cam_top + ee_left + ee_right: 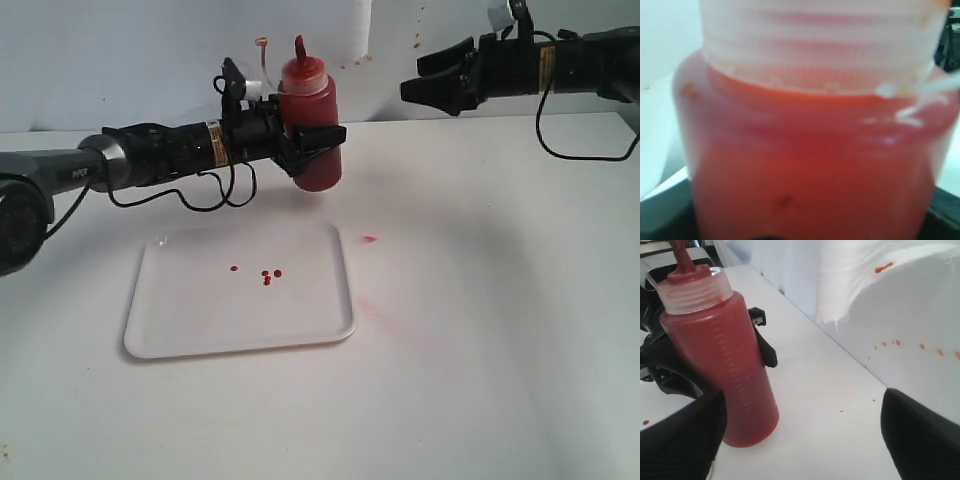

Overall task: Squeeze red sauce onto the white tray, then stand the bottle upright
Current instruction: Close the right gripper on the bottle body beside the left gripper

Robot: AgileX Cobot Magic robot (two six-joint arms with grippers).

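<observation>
**Ext. view.**
- Item 1: translucent orange-red cylindrical plastic squeeze bottle (310, 105), translucent whitish cap, pointed nozzle up. It stood upright just beyond the far right corner of item 2. Couldn't tell whether the base sat on the white counter (500, 300) or hung just above it.
- Item 2: flat white rectangular plastic tray (180, 320), rounded corners, low rim. It lay flat near the front-left of the counter.
- Item 3: glossy dark red sauce, a few tiny round drops (265, 274) near the tray's middle, a smear on the counter right of the tray and spots on the white backdrop; the rest was inside the bottle.
- Left tool (312, 140) was clamped round the bottle's mid-body, arm reaching in level from the left.
- Right tool (412, 80) was raised at upper right, well apart from the bottle, jaws spread, nothing in them.

**L. wrist view.**
- The bottle body (810, 165) filled the frame, blurred, with the ribbed cap collar above it. Black jaw parts showed at the lower corners, so the grip was consistent with the ext. view.

**R. wrist view.**
- The bottle (725, 365) showed upright with the left tool's black fingers round it.
- The right tool's own fingertips (920, 435) stood wide apart and empty.

**Step (judged).**
- Squeeze looked done, since drops were on the tray. Handing the bottle to the right tool was in hand.

**Next (judged).**
- Bring the right jaws in round the bottle and close them, then spread the left jaws slowly so the tall bottle doesn't tip.
</observation>
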